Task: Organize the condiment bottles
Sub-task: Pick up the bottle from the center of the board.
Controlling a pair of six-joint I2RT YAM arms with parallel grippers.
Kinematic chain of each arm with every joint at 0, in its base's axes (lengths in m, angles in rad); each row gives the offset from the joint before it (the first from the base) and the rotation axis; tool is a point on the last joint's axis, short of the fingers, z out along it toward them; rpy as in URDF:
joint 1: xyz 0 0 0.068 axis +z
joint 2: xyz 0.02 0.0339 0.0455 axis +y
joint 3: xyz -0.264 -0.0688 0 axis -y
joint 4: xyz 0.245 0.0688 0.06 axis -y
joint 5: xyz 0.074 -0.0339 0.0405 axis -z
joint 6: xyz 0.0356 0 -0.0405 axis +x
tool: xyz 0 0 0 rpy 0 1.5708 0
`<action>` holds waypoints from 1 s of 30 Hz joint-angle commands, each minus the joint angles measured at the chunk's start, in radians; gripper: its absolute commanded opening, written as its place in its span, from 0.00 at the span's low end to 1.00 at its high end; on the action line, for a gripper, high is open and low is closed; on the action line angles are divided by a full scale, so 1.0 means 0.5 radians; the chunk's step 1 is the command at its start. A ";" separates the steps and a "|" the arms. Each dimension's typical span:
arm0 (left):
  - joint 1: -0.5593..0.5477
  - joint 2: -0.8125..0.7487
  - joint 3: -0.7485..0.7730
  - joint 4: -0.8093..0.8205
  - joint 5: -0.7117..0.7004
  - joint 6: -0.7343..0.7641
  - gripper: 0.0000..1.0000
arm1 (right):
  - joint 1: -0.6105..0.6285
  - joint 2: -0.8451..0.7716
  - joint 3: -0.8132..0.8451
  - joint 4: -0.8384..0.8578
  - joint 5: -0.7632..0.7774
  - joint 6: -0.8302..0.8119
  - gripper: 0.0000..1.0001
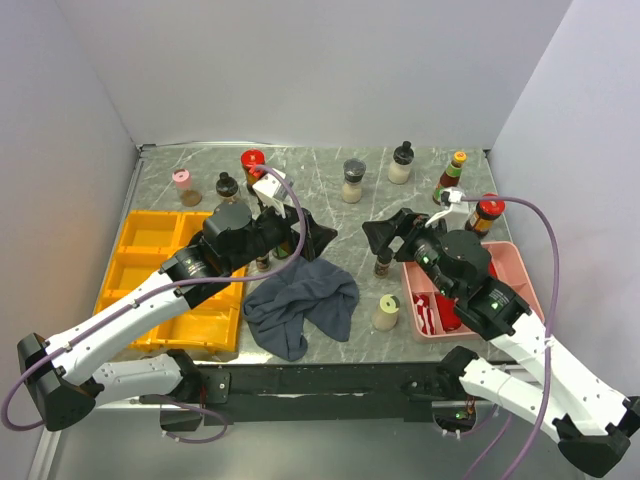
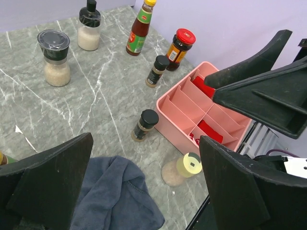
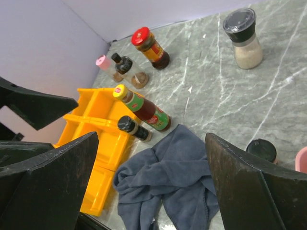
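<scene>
- Plainly, the yellow tray and the pink tray flank the table, likely as sorting bins.
- The left gripper and right gripper hover mid-table, both spread wide and holding nothing.
- The condiment bottles stand scattered between the trays, unsorted.
- Their labels are too small to read.

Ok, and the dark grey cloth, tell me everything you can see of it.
The dark grey cloth looks like soft fabric with a stitched seam. It is crumpled into loose folds, not spread flat. It lies on the marbled table near the front edge, between the yellow tray and the pink tray. Its left side reaches the yellow tray, and a yellow-capped sauce bottle sits beside its far edge.
</scene>
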 commanded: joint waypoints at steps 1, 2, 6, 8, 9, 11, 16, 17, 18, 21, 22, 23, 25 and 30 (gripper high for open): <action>-0.008 -0.020 0.067 0.030 -0.022 0.015 0.99 | 0.009 0.007 0.069 0.007 0.070 0.030 1.00; -0.008 -0.017 0.067 0.023 -0.077 0.012 0.99 | 0.006 -0.002 0.051 0.013 0.077 0.027 1.00; -0.008 0.008 0.080 0.005 -0.154 0.009 0.99 | 0.009 -0.039 0.020 0.041 0.089 -0.007 1.00; -0.008 0.023 0.077 0.011 -0.182 -0.013 1.00 | 0.009 -0.057 0.020 0.022 0.107 -0.026 1.00; -0.008 0.038 0.077 0.008 -0.188 -0.022 0.99 | 0.009 -0.066 0.020 0.016 0.110 -0.035 1.00; -0.011 0.057 0.086 -0.013 -0.240 -0.031 0.99 | 0.009 -0.100 0.005 0.022 0.098 -0.090 1.00; -0.014 0.140 0.211 -0.240 -0.531 -0.034 0.99 | 0.009 -0.213 -0.041 0.041 0.025 -0.243 1.00; -0.011 0.152 0.236 -0.289 -0.550 -0.034 1.00 | 0.009 -0.229 -0.050 0.041 0.015 -0.268 1.00; -0.011 0.158 0.279 -0.393 -0.556 -0.028 0.99 | 0.009 -0.262 -0.062 0.053 0.012 -0.292 1.00; -0.014 0.146 0.279 -0.474 -0.455 -0.010 0.99 | 0.009 -0.330 -0.124 0.080 0.021 -0.354 1.00; -0.011 0.137 0.261 -0.468 -0.382 -0.013 0.98 | 0.006 -0.339 -0.145 0.084 0.049 -0.360 1.00; -0.014 0.109 0.236 -0.446 -0.342 -0.013 0.98 | 0.009 -0.352 -0.151 0.084 0.070 -0.363 1.00; -0.038 0.085 0.123 -0.312 -0.210 0.027 0.99 | 0.006 -0.382 -0.151 0.065 0.159 -0.363 1.00; -0.301 0.216 0.028 -0.195 -0.228 0.174 0.99 | 0.009 -0.529 -0.182 0.090 0.221 -0.339 1.00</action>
